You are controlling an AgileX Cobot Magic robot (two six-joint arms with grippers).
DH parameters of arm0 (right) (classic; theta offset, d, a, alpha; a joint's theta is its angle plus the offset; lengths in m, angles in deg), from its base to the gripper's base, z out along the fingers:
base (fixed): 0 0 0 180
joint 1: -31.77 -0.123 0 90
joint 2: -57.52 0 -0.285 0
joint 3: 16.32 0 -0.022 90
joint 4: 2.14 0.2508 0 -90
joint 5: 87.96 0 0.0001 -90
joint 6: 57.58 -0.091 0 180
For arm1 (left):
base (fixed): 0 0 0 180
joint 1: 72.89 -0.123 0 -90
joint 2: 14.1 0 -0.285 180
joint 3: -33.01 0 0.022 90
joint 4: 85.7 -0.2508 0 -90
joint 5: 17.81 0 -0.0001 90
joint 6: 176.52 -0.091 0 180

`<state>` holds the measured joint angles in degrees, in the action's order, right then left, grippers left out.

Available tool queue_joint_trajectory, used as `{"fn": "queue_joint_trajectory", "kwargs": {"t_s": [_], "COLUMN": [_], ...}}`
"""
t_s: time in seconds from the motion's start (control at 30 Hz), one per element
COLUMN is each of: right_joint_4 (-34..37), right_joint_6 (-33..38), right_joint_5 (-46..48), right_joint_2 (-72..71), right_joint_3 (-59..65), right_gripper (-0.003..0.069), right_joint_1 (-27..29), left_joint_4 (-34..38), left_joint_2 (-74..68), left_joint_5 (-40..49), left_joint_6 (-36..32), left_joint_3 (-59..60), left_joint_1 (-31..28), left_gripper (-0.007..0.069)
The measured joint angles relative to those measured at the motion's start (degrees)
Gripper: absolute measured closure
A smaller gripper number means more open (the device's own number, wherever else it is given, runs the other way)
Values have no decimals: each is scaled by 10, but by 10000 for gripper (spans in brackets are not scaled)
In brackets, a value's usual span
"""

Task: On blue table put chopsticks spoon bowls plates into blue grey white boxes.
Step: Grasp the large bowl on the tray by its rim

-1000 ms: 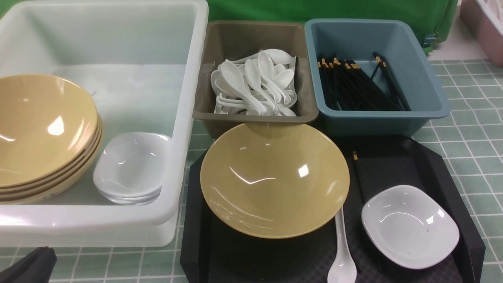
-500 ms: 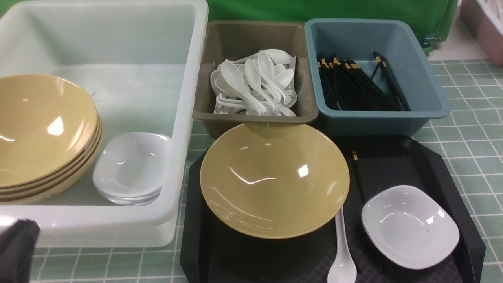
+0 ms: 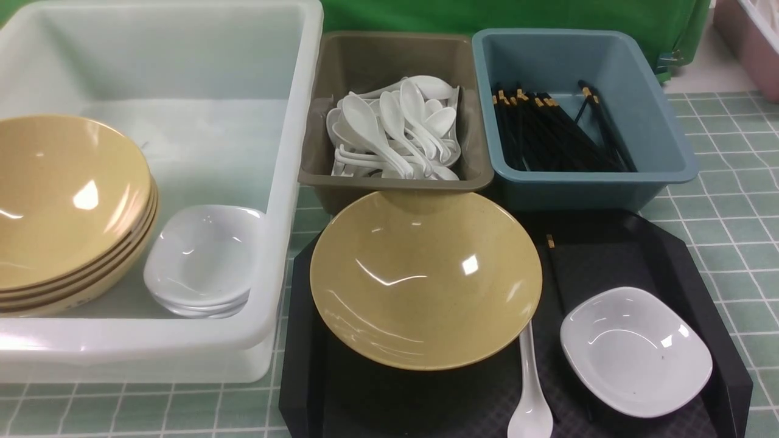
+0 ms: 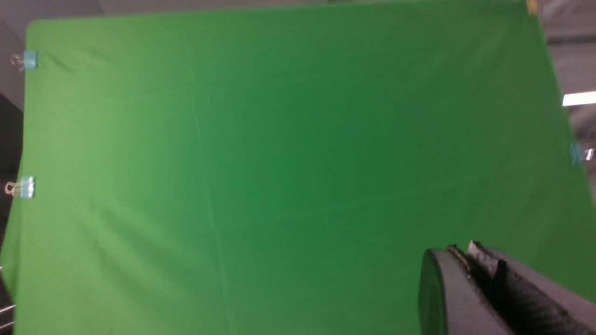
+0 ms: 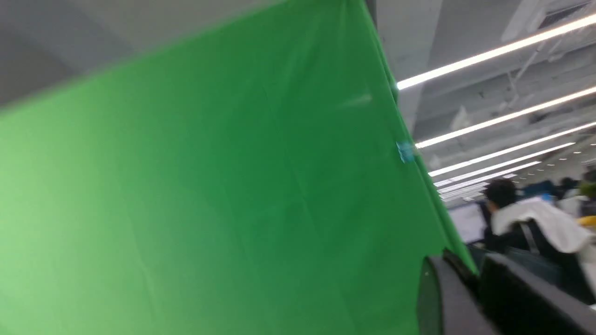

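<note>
On the black tray lie a tan bowl (image 3: 426, 280), a white plate (image 3: 636, 351), a white spoon (image 3: 529, 395) and black chopsticks (image 3: 554, 267), partly hidden by the bowl and plate. The white tub (image 3: 292, 182) holds stacked bowls (image 3: 67, 201) and plates (image 3: 204, 255). The grey-brown box (image 3: 395, 52) holds spoons (image 3: 389, 128). The blue box (image 3: 608, 55) holds chopsticks (image 3: 548, 131). No gripper shows in the front view. My left gripper (image 4: 458, 249) and right gripper (image 5: 458, 263) are shut and empty, facing the green backdrop.
The black tray (image 3: 688, 261) sits on the blue table (image 3: 730, 213) in front of the two small boxes. A pinkish crate (image 3: 748, 42) stands at the far right. A green backdrop (image 3: 548, 15) hangs behind the boxes.
A dark part of my left arm at the front view's lower left rose along the edge and has left the view. The dishes have not moved.
</note>
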<state>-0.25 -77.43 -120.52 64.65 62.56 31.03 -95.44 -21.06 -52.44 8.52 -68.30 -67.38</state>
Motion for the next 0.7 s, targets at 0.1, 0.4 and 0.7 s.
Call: {"fn": "queue_joint_trajectory", "kwargs": {"t_s": [0.1,0.4,0.7], "right_joint_4": [-2,-30,-30], "right_joint_6": [-16,92,140], "right_joint_5": [0,235,388], "right_joint_2": [0,57,137], "right_joint_3": [-6,-206,-256], "right_gripper": [517,517,527], "right_joint_1": [0,0,0], "left_joint_4": [32,83,63], "left_joint_2": [0,-176,-405], "left_joint_5": [40,172,201], "left_joint_6": [42,63,99], "left_joint_3": [-34,-274,-343], "left_joint_1": [0,0,10], "left_gripper": [622,622,622]}}
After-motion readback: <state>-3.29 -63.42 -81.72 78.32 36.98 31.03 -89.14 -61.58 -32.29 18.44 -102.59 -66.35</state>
